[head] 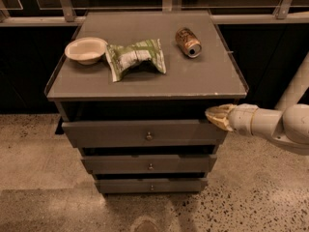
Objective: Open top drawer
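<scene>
The top drawer point(145, 132) is the widest grey front of three, with a small round knob point(149, 136) at its centre. It stands a little out from the cabinet, with a dark gap above it. My gripper point(212, 115) comes in from the right on a white arm. Its tan fingers are pressed together into a point at the drawer's upper right corner, just under the cabinet top. It holds nothing that I can see.
Two narrower drawers, middle point(150, 164) and bottom point(151, 184), sit below. On the cabinet top point(193, 81) lie a white bowl point(85, 49), a green chip bag point(135, 58) and a tipped can point(188, 41). A speckled floor point(38, 178) surrounds the cabinet and a railing runs behind.
</scene>
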You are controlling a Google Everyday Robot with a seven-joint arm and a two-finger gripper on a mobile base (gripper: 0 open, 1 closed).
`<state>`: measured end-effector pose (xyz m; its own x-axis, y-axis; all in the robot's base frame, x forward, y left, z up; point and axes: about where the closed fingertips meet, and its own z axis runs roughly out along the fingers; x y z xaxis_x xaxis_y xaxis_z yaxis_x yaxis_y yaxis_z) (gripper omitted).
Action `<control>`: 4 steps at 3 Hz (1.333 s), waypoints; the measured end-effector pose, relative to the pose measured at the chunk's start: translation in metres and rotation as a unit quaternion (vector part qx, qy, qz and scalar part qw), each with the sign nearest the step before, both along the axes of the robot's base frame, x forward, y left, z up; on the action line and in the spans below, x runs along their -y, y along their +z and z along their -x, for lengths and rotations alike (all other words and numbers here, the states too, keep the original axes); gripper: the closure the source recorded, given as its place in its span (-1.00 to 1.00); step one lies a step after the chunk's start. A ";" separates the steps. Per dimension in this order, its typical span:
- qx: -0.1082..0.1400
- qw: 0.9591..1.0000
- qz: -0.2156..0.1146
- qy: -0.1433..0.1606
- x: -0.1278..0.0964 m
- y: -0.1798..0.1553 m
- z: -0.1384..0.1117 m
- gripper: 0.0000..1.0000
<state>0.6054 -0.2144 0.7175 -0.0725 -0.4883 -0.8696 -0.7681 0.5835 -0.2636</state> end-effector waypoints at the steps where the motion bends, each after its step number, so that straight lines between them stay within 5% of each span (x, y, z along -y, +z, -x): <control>1: -0.003 1.000 -0.010 -0.017 0.001 -0.019 0.001 1.00; 4: 0.001 1.000 -0.011 -0.029 0.002 -0.028 -0.005 1.00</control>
<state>0.6104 -0.2166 0.6892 -0.0979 -0.4646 -0.8801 -0.7326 0.6322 -0.2522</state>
